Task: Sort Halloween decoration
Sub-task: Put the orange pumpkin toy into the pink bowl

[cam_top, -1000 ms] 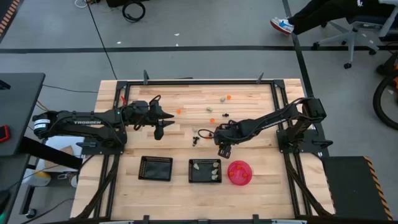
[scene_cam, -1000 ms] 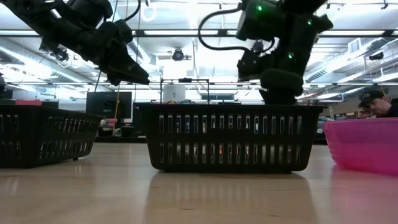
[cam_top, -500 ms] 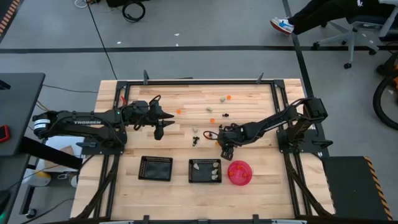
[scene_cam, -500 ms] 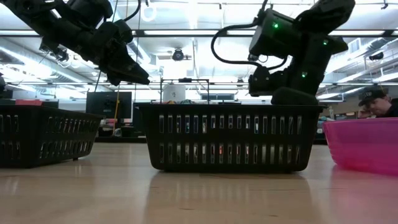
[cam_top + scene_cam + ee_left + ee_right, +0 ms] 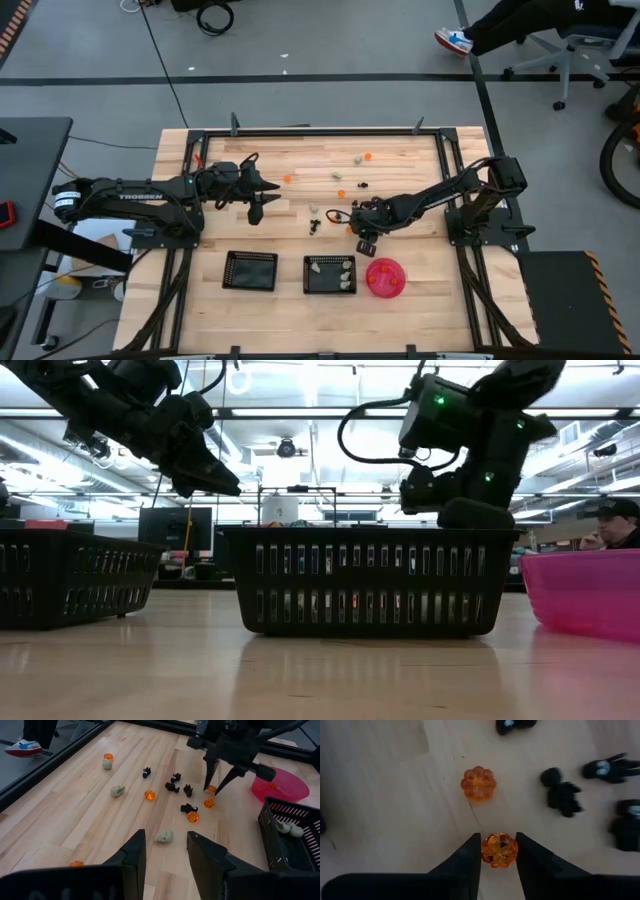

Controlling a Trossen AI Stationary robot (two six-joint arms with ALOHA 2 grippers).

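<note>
Looking down on the wooden table [image 5: 290, 300], both arms reach in from the sides, left one from the left edge and right one from the right edge. Along the near edge sit two black mesh trays [image 5: 250, 270], the right-hand one [image 5: 329, 274] with a few pale trinkets [image 5: 289, 828] in it, and next to that is the pink bowl [image 5: 385, 277] with a bit of orange inside. The left gripper [image 5: 254, 209] hangs over the left-middle of the table with its fingers parted a bit and nothing between them, with a pale skull [image 5: 164, 836] lying on the wood ahead of it. The right gripper [image 5: 499, 851] is down near the table's centre, fingers narrowed either side of an orange pumpkin [image 5: 499, 849] and looking like they touch it. Another orange pumpkin [image 5: 478, 783] sits just beside it, black spider-ish bits [image 5: 561, 795] nearby. More orange, black and pale pieces [image 5: 358, 157] are scattered toward the far edge.
</note>
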